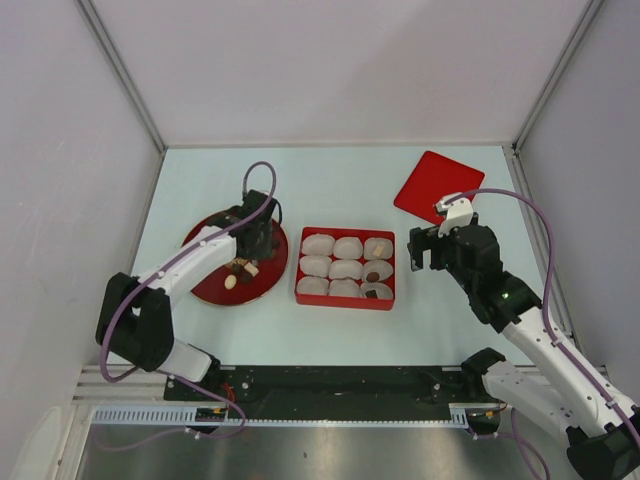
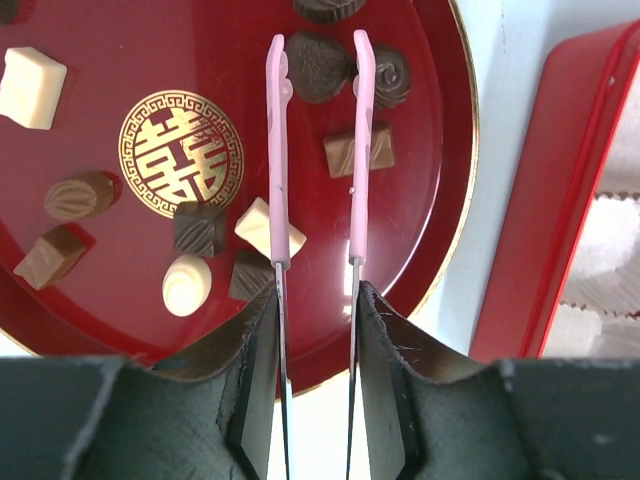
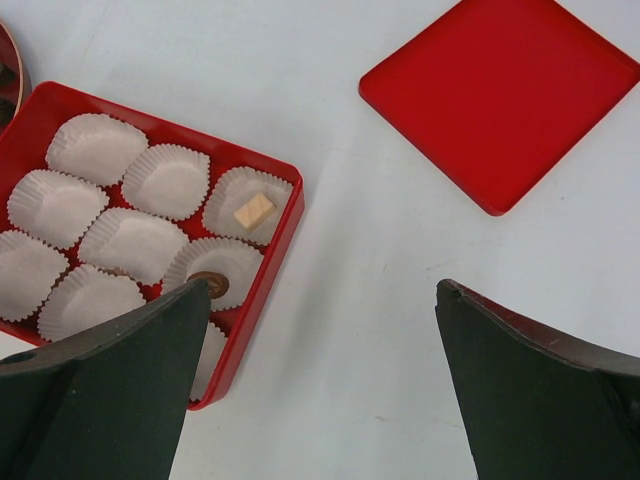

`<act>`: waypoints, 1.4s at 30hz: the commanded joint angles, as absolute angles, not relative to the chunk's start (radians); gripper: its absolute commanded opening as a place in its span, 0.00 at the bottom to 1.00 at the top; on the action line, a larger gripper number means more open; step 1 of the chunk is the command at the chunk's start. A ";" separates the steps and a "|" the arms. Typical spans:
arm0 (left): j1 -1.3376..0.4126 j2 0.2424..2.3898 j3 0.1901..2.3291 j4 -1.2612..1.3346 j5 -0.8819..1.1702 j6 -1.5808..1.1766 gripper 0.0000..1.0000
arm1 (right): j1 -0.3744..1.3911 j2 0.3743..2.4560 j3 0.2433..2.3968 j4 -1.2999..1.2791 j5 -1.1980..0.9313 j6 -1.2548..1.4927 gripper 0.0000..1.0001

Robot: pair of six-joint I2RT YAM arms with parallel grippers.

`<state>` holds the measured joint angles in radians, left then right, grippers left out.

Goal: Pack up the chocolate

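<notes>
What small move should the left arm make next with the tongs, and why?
Probably squeeze the tongs closed: the left gripper holds them with their tips open on either side of a dark chocolate on the red plate.

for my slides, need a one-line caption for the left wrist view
Left fingers hold pink tongs open over mixed chocolates on a red plate with a gold emblem.

A round red plate (image 2: 430, 200) with a gold emblem (image 2: 181, 154) lies on the left of the pale surface (image 1: 340, 180), and the parted arms of pink-tipped tongs (image 2: 277, 150) reach over it. Just beside it on the right sits a square red box (image 1: 345, 303) holding nine white crinkled paper cups (image 1: 347, 247) in three rows. A flat red lid (image 1: 438, 185) lies apart at the far right.
</notes>
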<state>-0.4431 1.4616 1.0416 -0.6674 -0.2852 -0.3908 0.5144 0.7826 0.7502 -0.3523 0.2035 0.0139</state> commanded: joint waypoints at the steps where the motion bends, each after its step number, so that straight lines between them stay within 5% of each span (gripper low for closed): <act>1: -0.425 1.483 1.094 -0.629 -0.305 -0.391 0.38 | 0.517 0.784 0.752 -0.321 0.229 0.003 1.00; 23: -0.413 1.546 1.098 -0.672 -0.302 -0.393 0.38 | 0.517 0.785 0.752 -0.316 0.229 0.005 1.00; 29: -0.413 1.523 1.112 -0.702 -0.305 -0.393 0.30 | 0.518 0.781 0.752 -0.316 0.227 0.003 1.00; 35: -0.413 1.445 1.126 -0.750 -0.328 -0.377 0.11 | 0.517 0.776 0.752 -0.316 0.227 0.002 1.00; 42: -0.413 1.368 1.132 -0.792 -0.330 -0.345 0.03 | 0.518 0.769 0.752 -0.316 0.224 0.003 0.99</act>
<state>-0.4191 1.4422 1.0874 -0.7696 -0.3119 -0.3813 0.5144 0.7906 0.7502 -0.3523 0.2127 0.0071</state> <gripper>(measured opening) 0.351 0.994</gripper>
